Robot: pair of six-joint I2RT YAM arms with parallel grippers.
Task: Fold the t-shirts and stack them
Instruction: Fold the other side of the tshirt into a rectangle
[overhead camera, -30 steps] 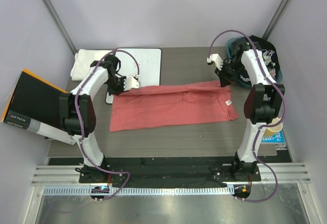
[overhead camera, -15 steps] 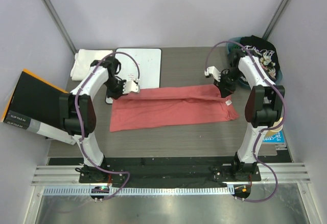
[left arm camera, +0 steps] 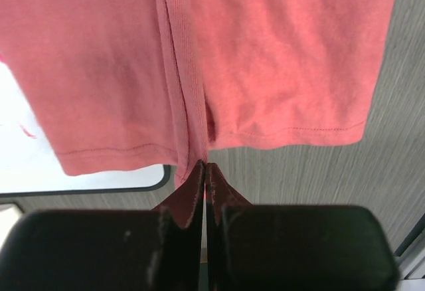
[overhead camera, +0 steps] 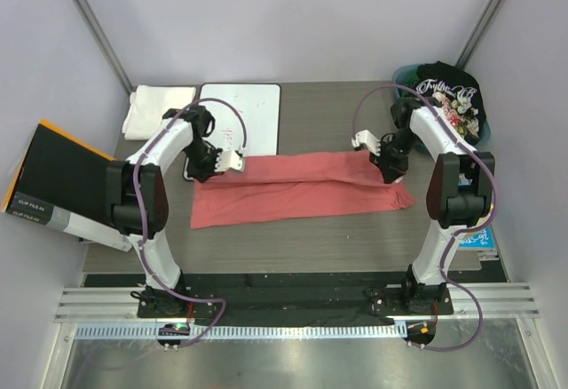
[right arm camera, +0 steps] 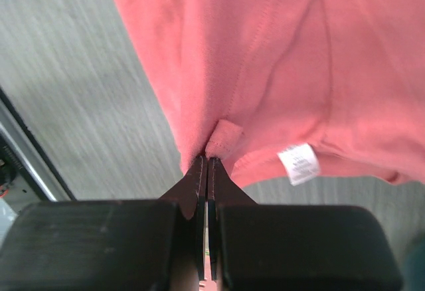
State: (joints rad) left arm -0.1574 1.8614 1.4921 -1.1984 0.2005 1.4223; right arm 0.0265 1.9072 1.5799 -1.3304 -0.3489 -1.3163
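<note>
The salmon-red t-shirt [overhead camera: 297, 186] lies spread across the table, its far edge lifted and drawn toward the near side. My left gripper [overhead camera: 232, 162] is shut on its far left edge, seen in the left wrist view [left arm camera: 204, 166]. My right gripper [overhead camera: 373, 154] is shut on its far right edge near the white label [right arm camera: 299, 163], seen in the right wrist view [right arm camera: 207, 159]. The black floral t-shirt [overhead camera: 453, 100] sits in a teal basket at the back right. The white folded t-shirt [overhead camera: 155, 109] lies at the back left.
A white whiteboard [overhead camera: 244, 118] lies behind the red shirt, partly under its left end. A black and orange box [overhead camera: 58, 185] leans at the left edge. A cup and a blue card [overhead camera: 475, 229] sit at the right edge.
Both grippers have moved toward the near side, drawing the red shirt's far edge over its body. The shirt now looks narrower front to back.
</note>
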